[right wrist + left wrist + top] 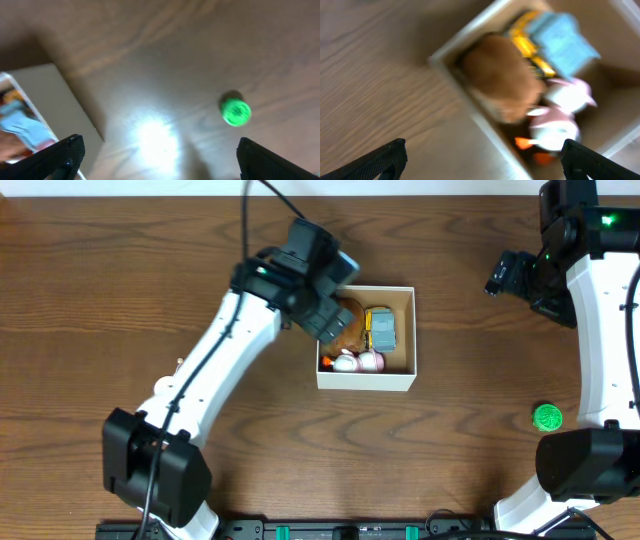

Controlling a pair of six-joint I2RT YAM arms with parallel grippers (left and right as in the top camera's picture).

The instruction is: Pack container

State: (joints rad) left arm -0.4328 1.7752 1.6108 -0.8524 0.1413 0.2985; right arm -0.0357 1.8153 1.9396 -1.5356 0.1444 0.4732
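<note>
Green ball [547, 417]: lies alone on the table [120, 260], nearest the robot's right side and well apart from the box. It is probably light and prone to roll, so a centred pinch across its widest part looks safest.
Container [365, 380]: sits mid-table, upright and open-topped, with white outer walls and a brown inside.
Container handling: likely light cardboard with stiff but thin walls that crush under a hard pinch. It should slide easily on the smooth wood. One wall's rim near a corner is the best place to hold or steady it.
Contents: a brown plush toy [502, 82] lies against the left wall, with a yellow and blue-grey toy [555, 42] just beside it. A pink-and-white toy [560, 117] with orange parts touches the front wall. The right side of the floor is bare, leaving room for the ball.
Left end effector [482, 152]: hovers over the container's left wall, jaws spread wide and holding nothing.
Right end effector [159, 147]: is at the far right, above bare table, jaws spread wide and empty. The ball shows in its wrist view.
</note>
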